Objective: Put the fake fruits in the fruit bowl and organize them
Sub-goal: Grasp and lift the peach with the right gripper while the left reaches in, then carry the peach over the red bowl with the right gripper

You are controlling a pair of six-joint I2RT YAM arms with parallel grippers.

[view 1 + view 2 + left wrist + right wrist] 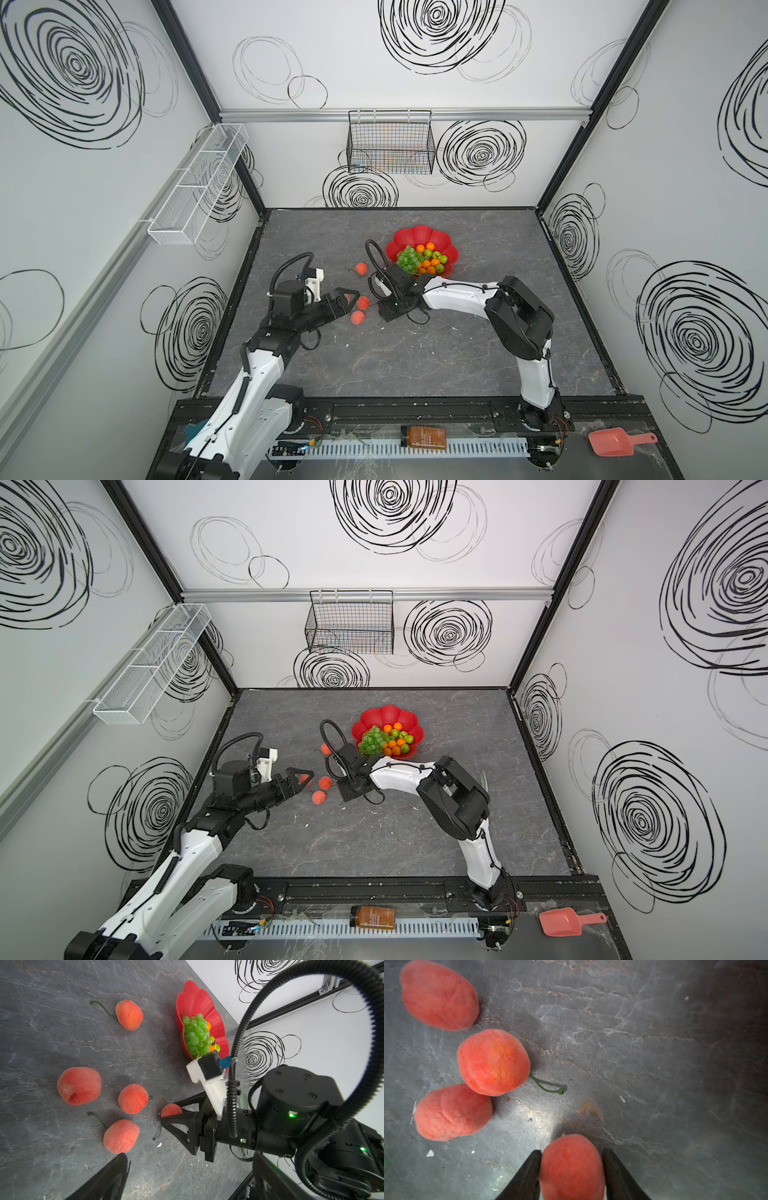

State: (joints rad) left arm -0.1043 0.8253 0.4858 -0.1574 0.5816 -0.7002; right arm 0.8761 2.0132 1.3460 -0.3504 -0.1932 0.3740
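The red flower-shaped fruit bowl [415, 237] stands mid-table and holds green grapes [409, 259], oranges and small green apples. Several pinkish peaches lie on the table left of it: one far peach [361, 269] and a cluster [363, 302] nearer the front. My right gripper [571, 1151] points down at the table, its fingers pressed on both sides of one peach [572, 1167], also visible in the left wrist view as the peach [171, 1110]. My left gripper [351, 302] hovers wide open by the cluster, gripping nothing.
A black wire basket [390, 145] hangs on the back wall and a white mesh basket [195, 187] on the left wall. On the front ledge lie a brown jar [423, 437] and a pink scoop [615, 441].
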